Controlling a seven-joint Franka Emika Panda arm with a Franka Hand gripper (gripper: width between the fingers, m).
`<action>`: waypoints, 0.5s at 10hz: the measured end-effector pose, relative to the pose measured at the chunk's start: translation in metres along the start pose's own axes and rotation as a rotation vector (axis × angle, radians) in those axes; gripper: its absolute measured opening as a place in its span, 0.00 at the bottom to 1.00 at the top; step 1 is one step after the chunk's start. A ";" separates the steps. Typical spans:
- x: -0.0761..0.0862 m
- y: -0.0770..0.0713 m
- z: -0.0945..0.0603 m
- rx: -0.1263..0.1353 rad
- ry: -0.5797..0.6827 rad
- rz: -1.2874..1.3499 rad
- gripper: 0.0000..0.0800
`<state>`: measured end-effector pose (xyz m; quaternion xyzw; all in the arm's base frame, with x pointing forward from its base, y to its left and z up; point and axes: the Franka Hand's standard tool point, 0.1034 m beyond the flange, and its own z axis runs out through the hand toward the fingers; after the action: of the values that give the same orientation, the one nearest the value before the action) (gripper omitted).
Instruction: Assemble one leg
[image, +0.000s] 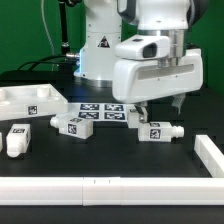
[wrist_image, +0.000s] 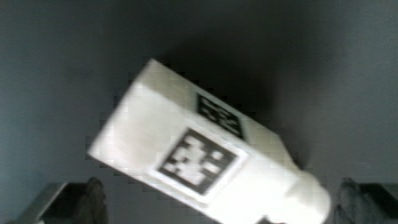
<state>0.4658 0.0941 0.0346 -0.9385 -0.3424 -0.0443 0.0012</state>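
Leg (image: 160, 130) nearest the arm lies on its side on the black desk (image: 110, 152), directly under the wrist; in the wrist view it (wrist_image: 196, 135) fills the frame, tags up and peg end toward one fingertip. The jaws are spread wide with nothing in them, one dark fingertip (wrist_image: 80, 195) showing at each side of the block; they look spaced to straddle it, so this reads as the approach for a pick-up. The leg sits diagonal to the line between the fingertips; closing now would likely catch corners and swivel it, so turning the wrist first seems wise. Two spare legs (image: 72, 123) (image: 18, 138) lie well apart toward the exterior view's left, near the white panel (image: 30, 100); the marker board (image: 100, 110) lies behind them.
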 end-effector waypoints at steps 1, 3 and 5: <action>0.000 -0.003 0.004 0.007 -0.017 -0.104 0.81; 0.004 -0.009 0.008 0.024 -0.062 -0.180 0.81; 0.003 -0.009 0.008 0.024 -0.063 -0.179 0.81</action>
<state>0.4635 0.1031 0.0265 -0.9049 -0.4254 -0.0105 -0.0021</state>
